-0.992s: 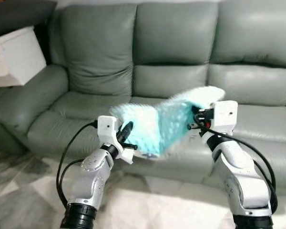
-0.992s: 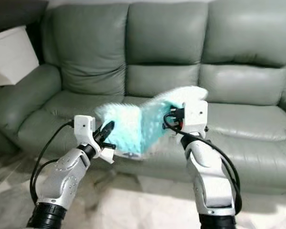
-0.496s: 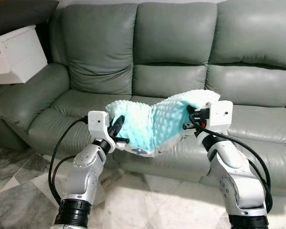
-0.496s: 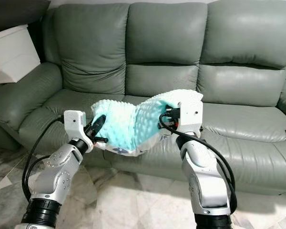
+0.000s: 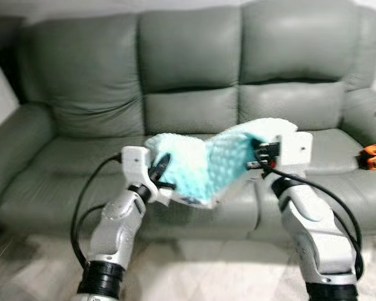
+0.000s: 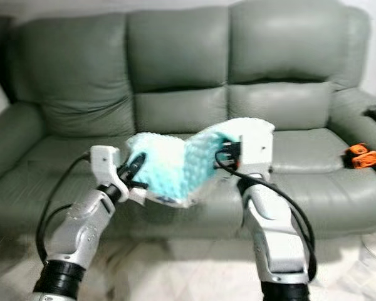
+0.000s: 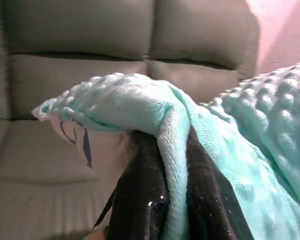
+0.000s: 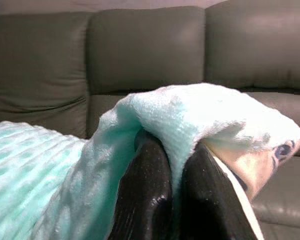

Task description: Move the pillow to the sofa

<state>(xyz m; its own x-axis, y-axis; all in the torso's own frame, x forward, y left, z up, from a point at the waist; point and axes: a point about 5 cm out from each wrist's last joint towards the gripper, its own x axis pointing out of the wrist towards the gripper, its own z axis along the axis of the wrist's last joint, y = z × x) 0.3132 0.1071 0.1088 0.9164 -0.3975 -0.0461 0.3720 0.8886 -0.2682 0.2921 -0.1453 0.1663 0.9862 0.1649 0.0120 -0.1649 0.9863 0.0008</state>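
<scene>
Currently the grey-green three-seat leather sofa (image 5: 194, 81) spans the head views, pale tiled floor (image 5: 194, 269) in front of it. Left gripper (image 5: 161, 168) is raised in front of the middle seat, black fingers (image 7: 140, 200) pinched onto one edge of the mint-green bumpy plush pillow (image 5: 203, 164). Pillow hangs in the air between both grippers, sagging in the middle, above the seat's front edge, not resting on the cushions. Right gripper (image 5: 258, 157) holds the opposite edge, fingers (image 8: 145, 195) closed on a fold of fabric, slightly higher than the left one. Small orange object (image 5: 373, 155) sits on the far right seat, well apart from the pillow.
</scene>
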